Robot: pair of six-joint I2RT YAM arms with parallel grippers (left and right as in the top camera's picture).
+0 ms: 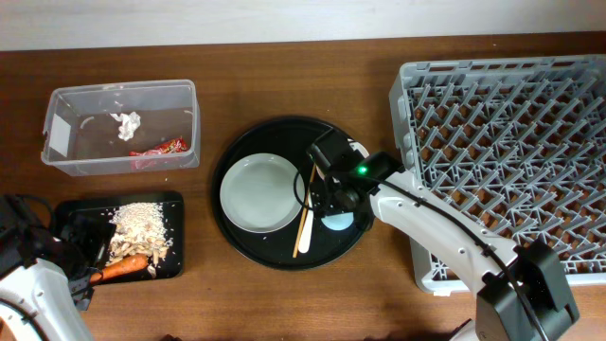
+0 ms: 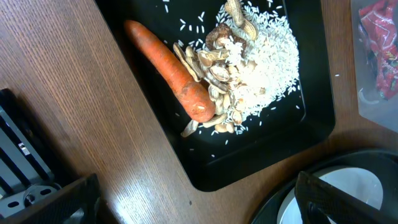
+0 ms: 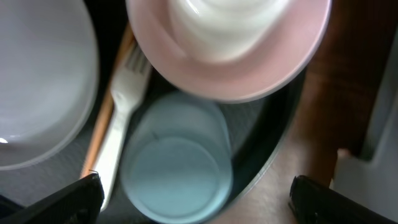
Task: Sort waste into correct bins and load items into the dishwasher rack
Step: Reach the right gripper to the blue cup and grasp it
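- On the table, seen from above, the crumpled white tissue (image 1: 125,123) and the red wrapper (image 1: 161,148) are kept inside the clear tub (image 1: 95,142).
- The rice (image 1: 142,223) and the carrot (image 1: 121,269) are held in the shallow black tray (image 1: 170,265).
- The plate (image 1: 258,192), chopstick (image 1: 305,223) and light blue cup (image 1: 338,221) are set on the round black tray (image 1: 284,251), beside the grey rack (image 1: 511,142).
- In the left wrist view, the left gripper (image 2: 196,186) is spread wide with nothing held, over the shallow tray's corner. The carrot is laid against the brown bits (image 2: 214,68).
- In the right wrist view, the right gripper (image 3: 193,186) is spread wide with nothing pinched, over the blue cup.
- The small cream cup (image 3: 230,15) is sat inside the pink bowl (image 3: 236,68). The white fork (image 3: 124,118) is laid beside the chopstick.
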